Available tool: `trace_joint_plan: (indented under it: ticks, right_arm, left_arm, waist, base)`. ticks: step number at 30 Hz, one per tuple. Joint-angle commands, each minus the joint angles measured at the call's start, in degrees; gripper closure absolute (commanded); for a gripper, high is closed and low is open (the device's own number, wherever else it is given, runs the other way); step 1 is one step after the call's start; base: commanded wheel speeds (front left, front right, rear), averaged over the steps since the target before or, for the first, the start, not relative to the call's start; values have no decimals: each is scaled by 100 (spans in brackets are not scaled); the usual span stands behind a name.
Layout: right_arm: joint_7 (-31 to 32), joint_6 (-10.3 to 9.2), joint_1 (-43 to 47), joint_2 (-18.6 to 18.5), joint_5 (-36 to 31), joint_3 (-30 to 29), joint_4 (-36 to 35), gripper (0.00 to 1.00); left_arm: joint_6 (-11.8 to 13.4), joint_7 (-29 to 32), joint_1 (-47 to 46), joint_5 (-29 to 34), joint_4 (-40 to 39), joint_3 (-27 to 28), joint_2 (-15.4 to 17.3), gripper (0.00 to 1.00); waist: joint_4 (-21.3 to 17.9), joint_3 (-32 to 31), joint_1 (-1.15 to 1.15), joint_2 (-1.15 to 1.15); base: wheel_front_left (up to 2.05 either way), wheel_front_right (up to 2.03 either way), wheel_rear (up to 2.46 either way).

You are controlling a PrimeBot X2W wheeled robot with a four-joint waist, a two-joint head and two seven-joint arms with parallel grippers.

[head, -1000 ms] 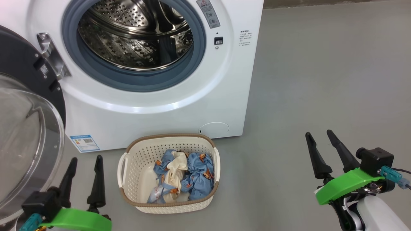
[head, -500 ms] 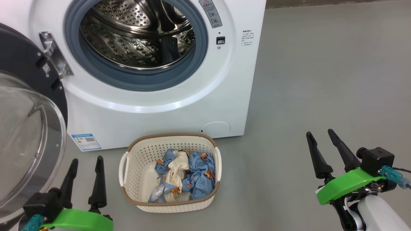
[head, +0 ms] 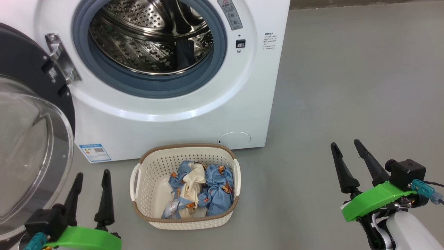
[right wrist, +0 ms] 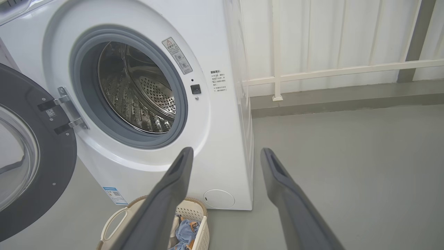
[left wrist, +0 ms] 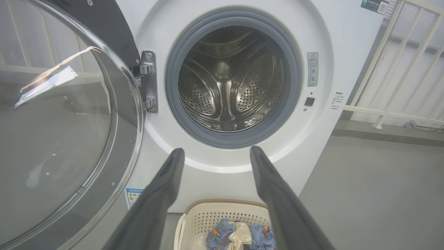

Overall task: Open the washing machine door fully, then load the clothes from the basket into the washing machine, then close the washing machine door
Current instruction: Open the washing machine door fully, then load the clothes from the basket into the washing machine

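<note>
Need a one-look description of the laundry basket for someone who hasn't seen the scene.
Find the big white washing machine, its round door swung open to the left. On the grey floor just in front of it sits the basket: small, rectangular, cream plastic with perforated sides. Its brown woven-look rim and the blue printed clothes inside set it apart.

The washing machine (head: 173, 118) is white, with a grey-blue seal (head: 152, 88) and a steel drum (head: 138, 52) dotted with holes. Its door (head: 24, 66) has a black rim around clear glass. The basket (head: 152, 170) is cream, perforated, with a brown rim. The clothes (head: 216, 194) are light blue with orange-brown prints (one piece is plain cream). My left gripper (head: 93, 173) and my right gripper (head: 345, 142) are black, each on a green bracket (head: 374, 199).
</note>
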Motion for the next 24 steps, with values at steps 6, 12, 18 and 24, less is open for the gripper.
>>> trace_joint_plan:
  ticks: [6,12,18,24]
  right_arm:
    - [-70,32,-108,-79,-30,104,-156,0]
    - [-70,32,-107,-77,-25,113,-162,0]
    - [-70,32,-108,-71,-26,93,-167,0]
    - [-70,32,-107,-57,-24,69,-169,0]
  left_arm:
    - [-38,-59,-111,79,-76,235,103,0]
    - [-49,-60,-122,94,-61,202,109,0]
    - [-74,-60,-137,81,-76,176,114,0]
    - [-80,-60,-152,62,-64,180,120,0]
  waist:
    - [17,1,0,0]
    - [31,21,0,0]
    - [44,49,0,0]
    - [59,64,0,0]
  base:
    - [0,0,0]
    - [0,0,0]
    - [38,-38,0]
    - [115,-115,0]
